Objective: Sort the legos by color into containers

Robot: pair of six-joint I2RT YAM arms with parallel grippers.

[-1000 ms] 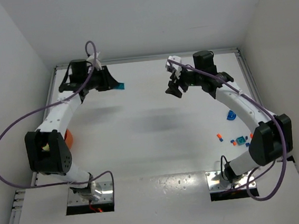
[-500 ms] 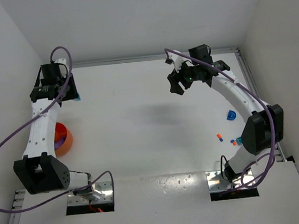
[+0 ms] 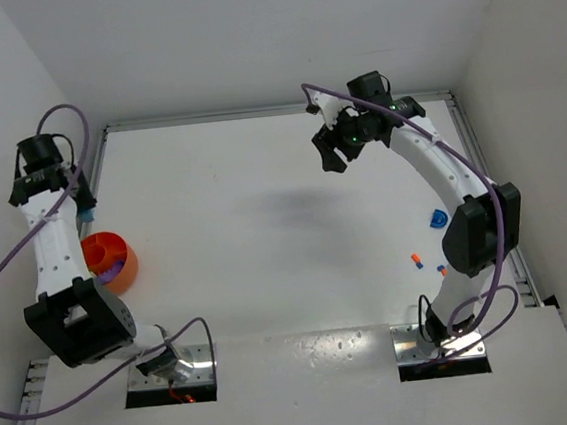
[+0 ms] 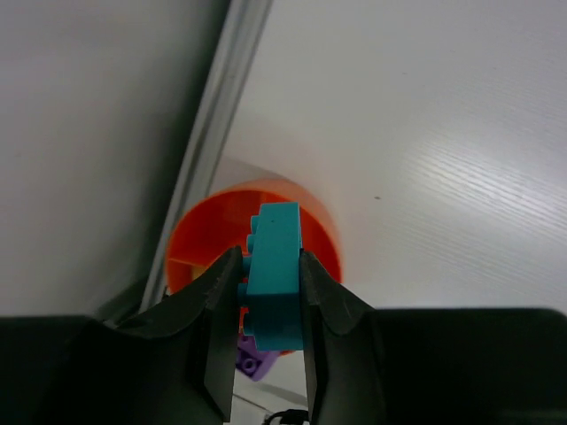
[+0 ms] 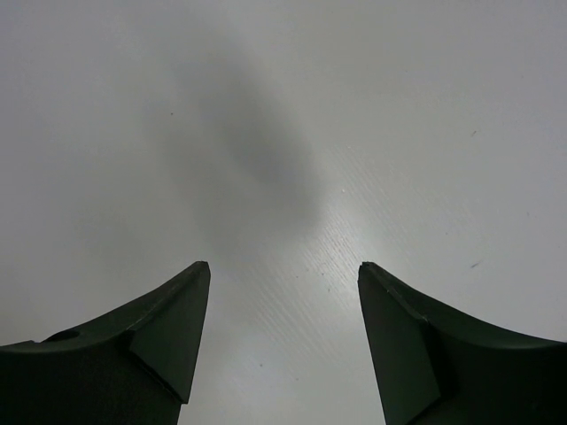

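The teal brick (image 4: pixel 275 282) is clamped flat between the two fingers of my left gripper (image 4: pixel 268 257), which is closed on its sides. It hangs above the orange bowl (image 4: pixel 314 226) at the far left edge of the bench (image 3: pixel 269 274), close to the side wall. The brick is clear of the bowl and not yet released. The bowl has inner dividers, but which compartment lies under the brick cannot be determined. One purple brick (image 4: pixel 254 363) already lies inside the bowl, on its near side; a yellow piece also shows inside. Only this one container is in view. My right gripper (image 5: pixel 283 270) is open and empty, held above bare bench surface a little right of the middle, toward the back, well apart from any brick. Judged status: the sort is partly complete. At least two bricks are deposited and one is in transit. At least three remain loose on the right side of the bench, near my right arm: a blue piece (image 3: pixel 438 220), a small orange piece (image 3: pixel 417 259), and a third piece (image 3: pixel 442 271) partly hidden by the arm, colour not determinable. No brand, label or readable writing is visible on the bricks, the bowl, the arms or the bench.
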